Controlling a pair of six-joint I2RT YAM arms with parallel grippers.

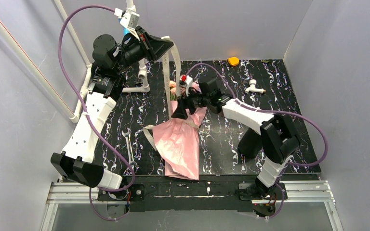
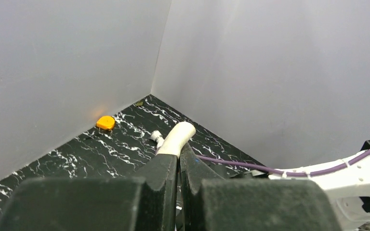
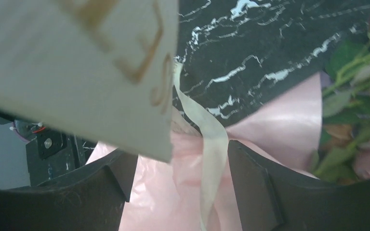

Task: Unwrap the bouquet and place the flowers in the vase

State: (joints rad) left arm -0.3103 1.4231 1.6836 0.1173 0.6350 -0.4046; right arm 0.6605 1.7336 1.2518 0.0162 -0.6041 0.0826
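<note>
While clamped on beige cloth ribbon (image 1: pixel 165 82) with left gripper (image 2: pixel 179 156) | straddled shiny pink paper bouquet (image 1: pixel 179 144), right gripper (image 3: pixel 180 166) wide, squeeze unclear | risked dragging bouquet if tied tight.

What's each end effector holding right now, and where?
Left end effector pinches the beige ribbon, a stub poking past its tips. Right end effector straddles the bouquet at its tied neck, not yet clamping it.
</note>
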